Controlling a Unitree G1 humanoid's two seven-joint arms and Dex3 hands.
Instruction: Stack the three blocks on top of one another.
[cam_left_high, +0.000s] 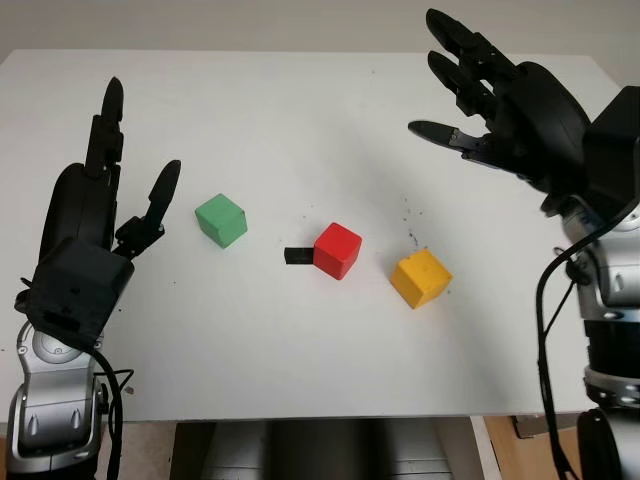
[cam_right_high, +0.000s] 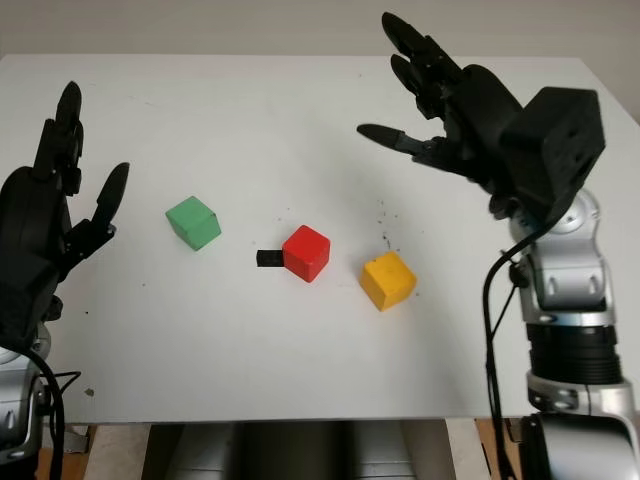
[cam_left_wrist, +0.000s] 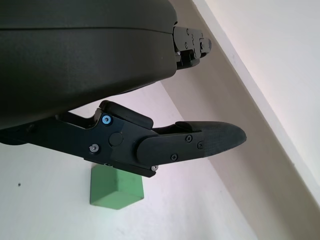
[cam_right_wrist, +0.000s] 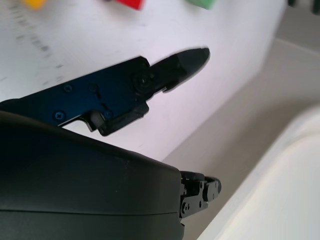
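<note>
Left eye view: green block, red block and yellow block sit apart mid-tabletop, left robot hand released near left edge; right eye view: right robot hand released toward right edge; left wrist view: green block beside finger.

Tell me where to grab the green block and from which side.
Grip the green block across two opposite side faces, coming from above. It sits flat with nothing touching it, and the open left hand beside it is probably nearest. The right hand is open, farther away.
</note>
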